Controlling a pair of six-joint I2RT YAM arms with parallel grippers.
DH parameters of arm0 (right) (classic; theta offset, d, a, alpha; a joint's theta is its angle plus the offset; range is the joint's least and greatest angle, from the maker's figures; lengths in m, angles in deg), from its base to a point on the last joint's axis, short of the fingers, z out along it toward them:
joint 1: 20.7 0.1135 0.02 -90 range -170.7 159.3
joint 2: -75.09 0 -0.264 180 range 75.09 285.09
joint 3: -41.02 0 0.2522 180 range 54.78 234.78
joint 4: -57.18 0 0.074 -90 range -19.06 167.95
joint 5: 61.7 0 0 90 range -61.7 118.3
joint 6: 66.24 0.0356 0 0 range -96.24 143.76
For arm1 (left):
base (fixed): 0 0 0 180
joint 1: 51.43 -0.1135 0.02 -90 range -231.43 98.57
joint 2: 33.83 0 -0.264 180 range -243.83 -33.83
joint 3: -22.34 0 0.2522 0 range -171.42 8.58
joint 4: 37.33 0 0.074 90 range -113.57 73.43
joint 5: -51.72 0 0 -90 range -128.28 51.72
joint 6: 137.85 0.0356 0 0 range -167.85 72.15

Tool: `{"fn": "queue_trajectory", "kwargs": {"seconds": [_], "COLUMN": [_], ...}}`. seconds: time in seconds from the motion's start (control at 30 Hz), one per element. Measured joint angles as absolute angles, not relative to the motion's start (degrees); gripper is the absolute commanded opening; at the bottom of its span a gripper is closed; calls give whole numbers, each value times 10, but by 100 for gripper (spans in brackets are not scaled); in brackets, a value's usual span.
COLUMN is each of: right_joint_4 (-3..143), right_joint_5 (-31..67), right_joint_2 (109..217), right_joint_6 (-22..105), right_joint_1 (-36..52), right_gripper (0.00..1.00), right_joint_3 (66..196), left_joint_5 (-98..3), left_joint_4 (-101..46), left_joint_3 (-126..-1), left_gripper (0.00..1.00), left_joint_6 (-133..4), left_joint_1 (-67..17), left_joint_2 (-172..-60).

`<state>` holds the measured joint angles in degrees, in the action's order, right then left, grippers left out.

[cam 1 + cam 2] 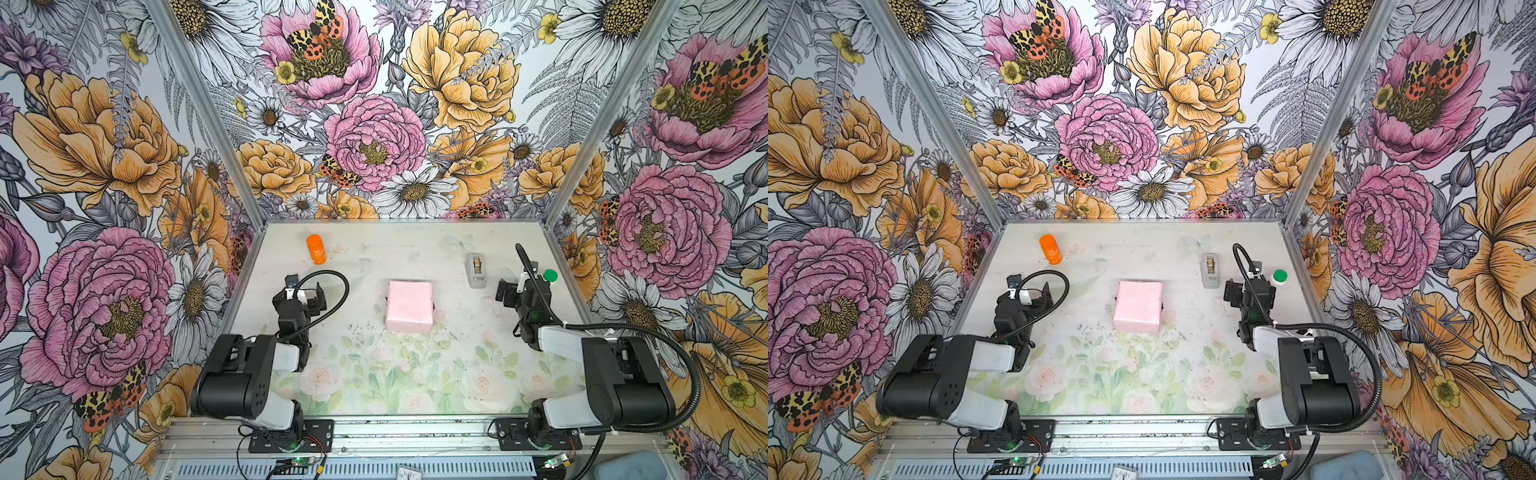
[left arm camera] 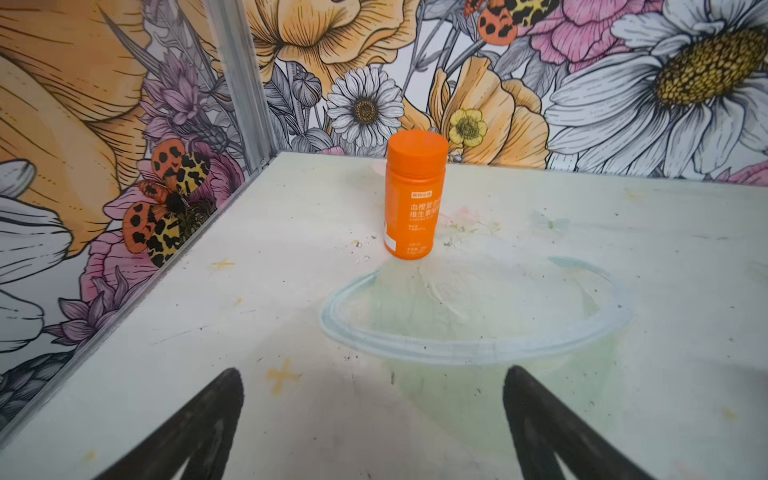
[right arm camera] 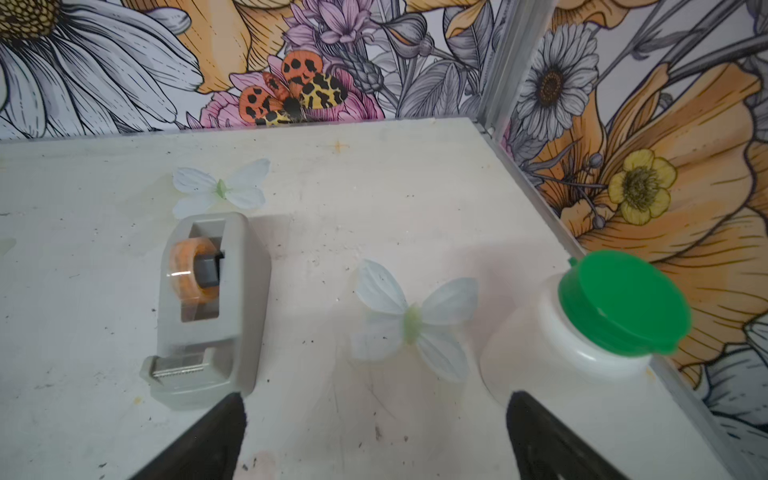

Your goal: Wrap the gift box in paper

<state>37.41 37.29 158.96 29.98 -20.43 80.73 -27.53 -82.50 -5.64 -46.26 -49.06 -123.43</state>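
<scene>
The paper (image 1: 409,306) (image 1: 1138,306) lies pale pink side out, folded into a squarish parcel in the middle of the table in both top views. The gift box is hidden inside it, apart from thin dark slivers at the parcel's side edges. My left gripper (image 1: 303,296) (image 1: 1028,296) hovers well to the left of the parcel, open and empty. In the left wrist view the left gripper (image 2: 372,374) shows only bare table between its fingers. My right gripper (image 1: 508,291) (image 1: 1234,291) (image 3: 374,399) stands to the parcel's right, open with nothing in it.
An orange bottle (image 1: 316,249) (image 2: 415,195) stands at the back left. A grey tape dispenser (image 1: 477,271) (image 3: 212,307) and a white bottle with a green cap (image 1: 550,276) (image 3: 590,324) sit just beyond the right gripper. Floral walls enclose three sides.
</scene>
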Motion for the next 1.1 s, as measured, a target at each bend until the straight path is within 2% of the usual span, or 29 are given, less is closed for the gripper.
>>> {"fn": "queue_trajectory", "kwargs": {"seconds": [0.17, 0.4, 1.1], "right_joint_4": [291, 253, 243], "right_joint_5": [342, 327, 324], "right_joint_2": [1624, 1629, 1629], "right_joint_6": [286, 286, 286], "right_joint_1": [-211, -218, -219], "right_gripper": [100, 99, 99], "right_joint_3": [785, 775, 775], "left_joint_5": [-276, -259, -254], "left_joint_4": [-794, -800, -778], "left_joint_3": [-100, -115, -118], "left_gripper": [99, 99, 99], "left_joint_6": [-475, -490, -489], "left_joint_1": [-507, -515, -505], "left_joint_2": [-1232, -1227, -1227]}}
